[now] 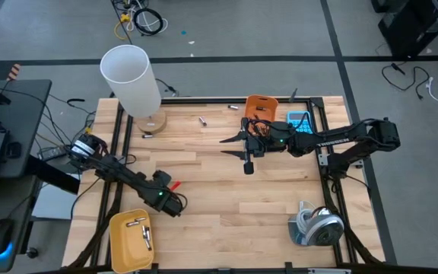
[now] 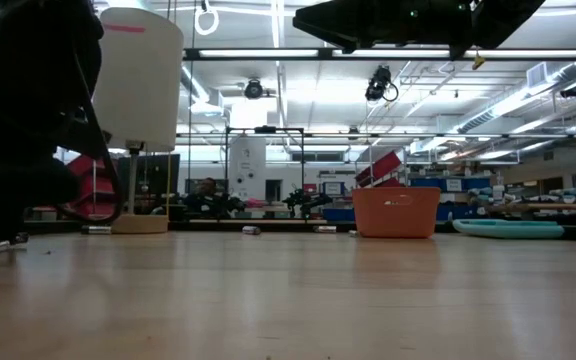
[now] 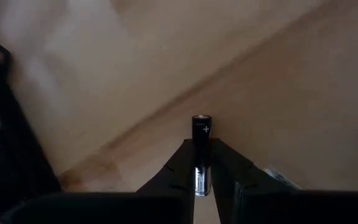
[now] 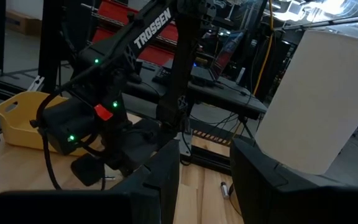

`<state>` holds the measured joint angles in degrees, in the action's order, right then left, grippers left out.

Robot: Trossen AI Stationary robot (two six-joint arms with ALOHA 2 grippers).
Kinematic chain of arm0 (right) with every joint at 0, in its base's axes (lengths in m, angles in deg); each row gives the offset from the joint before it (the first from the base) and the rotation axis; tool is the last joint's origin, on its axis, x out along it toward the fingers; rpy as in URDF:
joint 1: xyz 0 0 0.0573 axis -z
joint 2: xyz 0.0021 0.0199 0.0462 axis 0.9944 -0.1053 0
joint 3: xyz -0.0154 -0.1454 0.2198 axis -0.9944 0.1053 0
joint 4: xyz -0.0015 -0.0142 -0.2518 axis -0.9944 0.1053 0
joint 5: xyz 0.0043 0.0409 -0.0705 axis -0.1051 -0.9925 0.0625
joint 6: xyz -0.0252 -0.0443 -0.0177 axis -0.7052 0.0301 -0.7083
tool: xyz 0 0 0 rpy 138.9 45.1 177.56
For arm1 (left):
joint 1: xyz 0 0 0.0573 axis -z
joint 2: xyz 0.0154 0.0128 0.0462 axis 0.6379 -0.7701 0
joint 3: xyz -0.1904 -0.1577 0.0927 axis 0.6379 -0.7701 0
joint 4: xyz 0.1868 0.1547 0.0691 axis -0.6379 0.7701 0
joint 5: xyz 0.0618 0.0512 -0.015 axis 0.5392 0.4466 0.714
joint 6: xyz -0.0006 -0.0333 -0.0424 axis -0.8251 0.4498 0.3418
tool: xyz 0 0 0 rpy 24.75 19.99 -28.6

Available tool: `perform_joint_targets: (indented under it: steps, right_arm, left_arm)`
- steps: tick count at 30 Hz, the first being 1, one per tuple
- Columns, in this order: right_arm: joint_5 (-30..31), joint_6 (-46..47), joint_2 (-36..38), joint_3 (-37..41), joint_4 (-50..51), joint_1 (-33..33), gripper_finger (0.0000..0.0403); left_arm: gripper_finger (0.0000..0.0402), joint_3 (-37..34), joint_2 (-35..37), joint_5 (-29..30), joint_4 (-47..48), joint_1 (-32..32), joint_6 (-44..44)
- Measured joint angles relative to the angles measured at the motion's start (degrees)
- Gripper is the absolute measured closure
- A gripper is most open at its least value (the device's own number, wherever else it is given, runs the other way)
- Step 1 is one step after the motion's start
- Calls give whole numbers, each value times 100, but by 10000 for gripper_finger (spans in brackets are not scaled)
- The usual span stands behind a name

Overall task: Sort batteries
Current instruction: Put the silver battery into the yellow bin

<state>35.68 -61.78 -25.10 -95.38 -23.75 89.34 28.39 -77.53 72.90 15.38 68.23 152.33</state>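
In the left wrist view a dark battery (image 3: 201, 127) with a plus mark stands out between the fingers of my left gripper (image 3: 202, 155), which is shut on it. This gripper (image 1: 176, 206) points steeply down near the table's front left, just beyond the yellow tray (image 1: 120, 251), where a few batteries (image 1: 138, 223) lie. Loose batteries (image 1: 202, 119) also lie on the far part of the table. My right gripper (image 1: 238, 151) hangs open and level above the table's middle, holding nothing. My left gripper pinches the dark battery by its long sides (image 3: 201, 168) between its two fingers. The fingers come from above, slanting down, and lie along the battery, whose plus end (image 3: 202, 121) sticks out past the fingertips. Whether it is clear of the table I cannot tell.
A tall white cylinder (image 1: 131, 76) on a wooden base stands at the far left. An orange bin (image 1: 261, 106) and a blue calculator (image 1: 299, 119) sit at the far right. A roll-like grey object (image 1: 316, 227) lies at the near right. Bare wood spreads across the middle.
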Motion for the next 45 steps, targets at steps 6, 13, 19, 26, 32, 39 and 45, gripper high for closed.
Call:
perform_joint_targets:
  steps: [6, 13, 19, 26, 32, 39, 45]
  right_arm:
    - [1, 0, 0, 0, 0, -1, 275]
    - [1, 1, 0, 0, -2, -1, 275]
    - [2, 2, 0, 0, -2, -1, 275]
    - [0, 2, 0, 0, -7, 1, 275]
    - [1, 2, 0, 0, -8, 1, 275]
    - [2, 2, 0, 0, -7, 1, 275]
    - [1, 2, 0, 0, -4, -1, 275]
  left_arm:
    - [378, 12, 2, 53, 97, -2, 1]
    - [385, 131, 11, 54, 223, -2, 2]
    - [384, 262, 17, 60, 607, -6, -9]
    - [370, 264, 22, -96, 479, -79, -20]
    - [321, 264, 24, -56, 502, -80, -22]
    - [286, 192, 31, 102, 177, -76, -143]
    - [293, -66, 59, 45, -338, -56, -129]
